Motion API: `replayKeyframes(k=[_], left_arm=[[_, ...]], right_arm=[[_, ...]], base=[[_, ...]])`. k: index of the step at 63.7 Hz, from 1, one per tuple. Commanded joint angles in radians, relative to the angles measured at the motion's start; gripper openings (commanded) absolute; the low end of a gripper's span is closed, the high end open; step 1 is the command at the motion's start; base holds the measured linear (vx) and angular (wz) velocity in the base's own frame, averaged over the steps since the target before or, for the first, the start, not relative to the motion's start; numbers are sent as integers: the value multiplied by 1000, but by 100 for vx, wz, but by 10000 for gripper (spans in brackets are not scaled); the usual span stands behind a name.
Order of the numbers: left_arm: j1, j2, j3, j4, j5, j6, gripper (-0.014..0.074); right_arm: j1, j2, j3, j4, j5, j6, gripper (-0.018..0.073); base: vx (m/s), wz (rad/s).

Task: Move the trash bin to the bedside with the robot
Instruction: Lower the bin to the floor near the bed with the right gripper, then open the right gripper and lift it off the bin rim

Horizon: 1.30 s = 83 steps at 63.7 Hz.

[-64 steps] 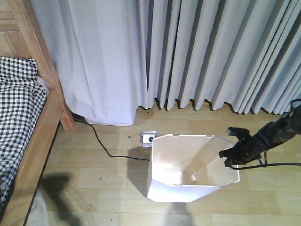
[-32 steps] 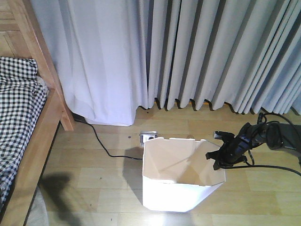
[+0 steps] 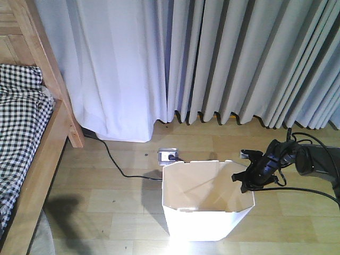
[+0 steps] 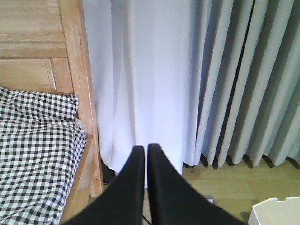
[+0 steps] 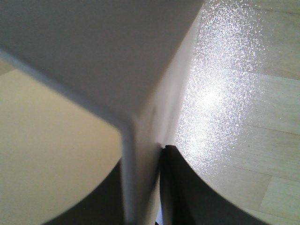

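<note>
The white trash bin (image 3: 204,220) stands upright on the wooden floor, its cream inside showing. My right gripper (image 3: 247,178) is shut on the bin's right rim; in the right wrist view the rim wall (image 5: 140,154) sits between the two black fingers (image 5: 187,187). A corner of the bin shows in the left wrist view (image 4: 277,213). The bed frame (image 3: 53,133) with checked bedding (image 3: 18,127) is at the far left, well apart from the bin; it also shows in the left wrist view (image 4: 77,84). My left gripper (image 4: 143,150) is shut and empty, held above the floor.
Grey curtains (image 3: 239,58) hang along the back wall. A floor socket (image 3: 167,155) with a black cable (image 3: 114,162) lies just behind the bin, the cable running toward the bed post. A dark shadow (image 3: 64,210) lies on the floor beside the bed.
The bin, held by my right gripper, has shifted left from where it stood one second ago. In the last half second it has stood more upright and the gripper has stayed nearly in place.
</note>
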Motion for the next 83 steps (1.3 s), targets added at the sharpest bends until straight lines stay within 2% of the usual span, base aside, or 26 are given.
replayKeyframes(k=[1, 57, 65, 83], left_arm=[[-6, -14, 19, -2, -69, -4, -6], [-6, -14, 19, -2, -69, -4, -6], [-6, -14, 19, -2, -69, -4, -6], [-6, -14, 19, -2, -69, -4, -6]], right_arm=[[0, -86, -26, 65, 32, -10, 109], [-1, -86, -26, 65, -44, -9, 460], [-1, -86, -26, 69, -87, -10, 461], [-2, -93, -26, 52, -79, -2, 458]], base=[[0, 0], [0, 0], [0, 0], [0, 0]])
